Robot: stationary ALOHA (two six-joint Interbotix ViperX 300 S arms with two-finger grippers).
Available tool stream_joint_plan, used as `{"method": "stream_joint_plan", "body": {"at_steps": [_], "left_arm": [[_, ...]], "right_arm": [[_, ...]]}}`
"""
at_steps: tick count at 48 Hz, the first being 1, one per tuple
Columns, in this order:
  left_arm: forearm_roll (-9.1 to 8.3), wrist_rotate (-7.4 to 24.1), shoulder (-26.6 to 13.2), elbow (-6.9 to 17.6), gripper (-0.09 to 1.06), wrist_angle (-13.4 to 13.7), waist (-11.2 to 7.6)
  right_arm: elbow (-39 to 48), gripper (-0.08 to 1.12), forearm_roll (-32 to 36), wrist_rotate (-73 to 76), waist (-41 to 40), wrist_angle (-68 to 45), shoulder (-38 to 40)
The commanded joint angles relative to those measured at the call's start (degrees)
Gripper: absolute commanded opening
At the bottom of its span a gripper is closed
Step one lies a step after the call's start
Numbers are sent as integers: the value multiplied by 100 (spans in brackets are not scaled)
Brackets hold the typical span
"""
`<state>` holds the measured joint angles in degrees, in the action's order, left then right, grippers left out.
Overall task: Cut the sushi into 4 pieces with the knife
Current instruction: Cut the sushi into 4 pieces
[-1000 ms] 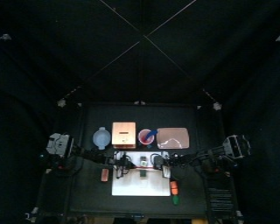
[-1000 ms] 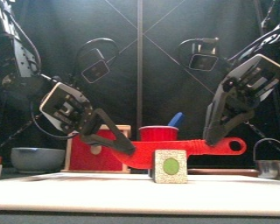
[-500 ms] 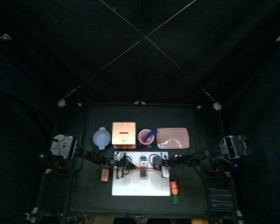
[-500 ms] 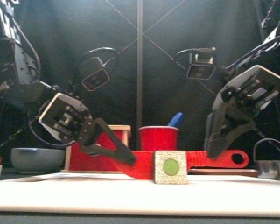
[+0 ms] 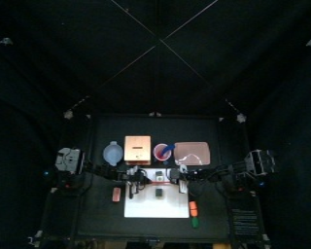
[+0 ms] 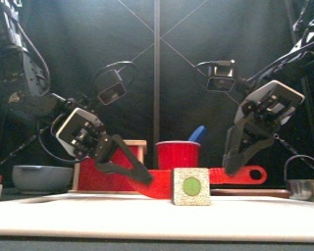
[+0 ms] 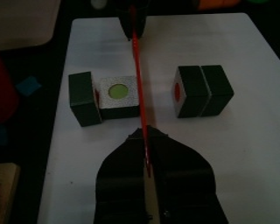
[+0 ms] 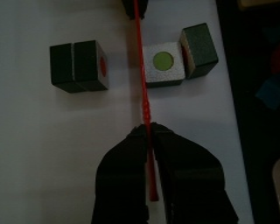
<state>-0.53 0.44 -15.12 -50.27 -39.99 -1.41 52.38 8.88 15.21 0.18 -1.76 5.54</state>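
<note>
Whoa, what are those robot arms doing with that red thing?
The two arms are holding a red knife together. The left gripper pinches one end and the right gripper pinches the other. The knife stretches across the white cutting board, right over the gap in a toy sushi roll, with a single block and the chunk with a green middle on one side and the two-block chunk on the other. So the roll is in three parts, not four yet.

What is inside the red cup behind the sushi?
The end of a blue knife sticks out above the rim of the red cup. The cup's wall hides the rest of it, and the red knife, held in front, covers the cup's foot.
</note>
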Motion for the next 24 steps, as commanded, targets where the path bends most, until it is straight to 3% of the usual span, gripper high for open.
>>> {"method": "stream_joint_plan", "body": {"at_steps": [1, 13, 24], "left_arm": [[-53, 9, 290, 70, 31, -9, -26], [-220, 0, 896, 0, 31, -9, -431], [-246, 0, 923, -9, 31, -9, -668]], "right_arm": [[-114, 7, -18, 18, 26, -35, 404], [-88, 7, -53, 26, 369, 35, 817], [-70, 7, -229, 26, 580, 35, 791]]}}
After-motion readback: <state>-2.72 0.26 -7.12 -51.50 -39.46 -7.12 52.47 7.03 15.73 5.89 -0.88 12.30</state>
